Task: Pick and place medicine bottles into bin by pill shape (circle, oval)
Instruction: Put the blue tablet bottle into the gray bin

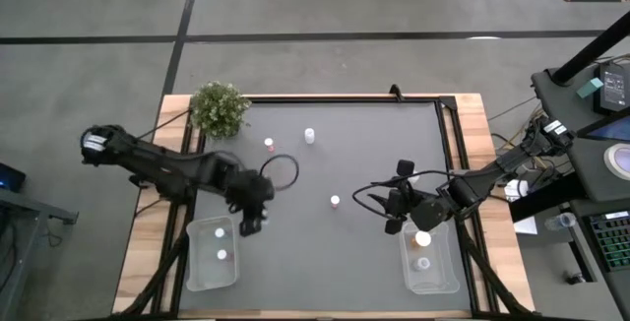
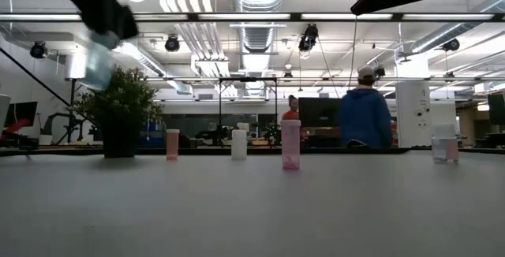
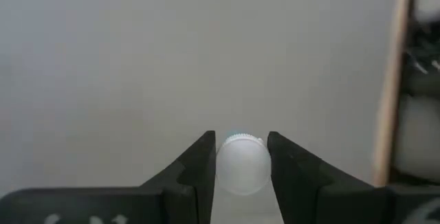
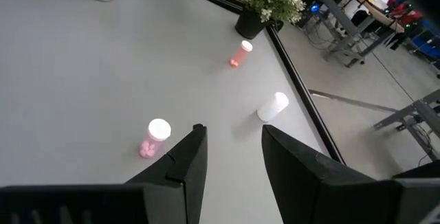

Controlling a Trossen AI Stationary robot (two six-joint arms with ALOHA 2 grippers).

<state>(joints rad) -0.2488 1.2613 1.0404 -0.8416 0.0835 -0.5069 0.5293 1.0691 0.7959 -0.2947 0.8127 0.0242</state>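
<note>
The left tool point(image 1: 252, 224) has a bottle point(image 3: 242, 163) pinched between its two fingers, white cap facing the wrist camera, and hangs at the inner edge of the left bin point(image 1: 193, 262). The step in hand looks like the carry-and-drop: the next move calls for bringing the bottle over the bin's open middle, lowering it and spreading the fingers, taking care not to knock the two bottles already lying inside.

The fingers are only partly closed, stopped by the bottle's body; nothing else touches them.

The right tool point(image 1: 397, 206) hovers above the bench point(image 1: 364, 252) beside the right bin point(image 1: 448, 284), which holds bottles too. Its fingers point(image 4: 184, 157) are spread part-way and hold nothing.

Four bottles stand loose on the bench: a pink one point(image 1: 335, 201) mid-bench, a clear one nearest the right tool, another pink one point(image 1: 269, 145) and a white one point(image 1: 309, 136) farther back, near the plant point(image 1: 218, 107).
</note>
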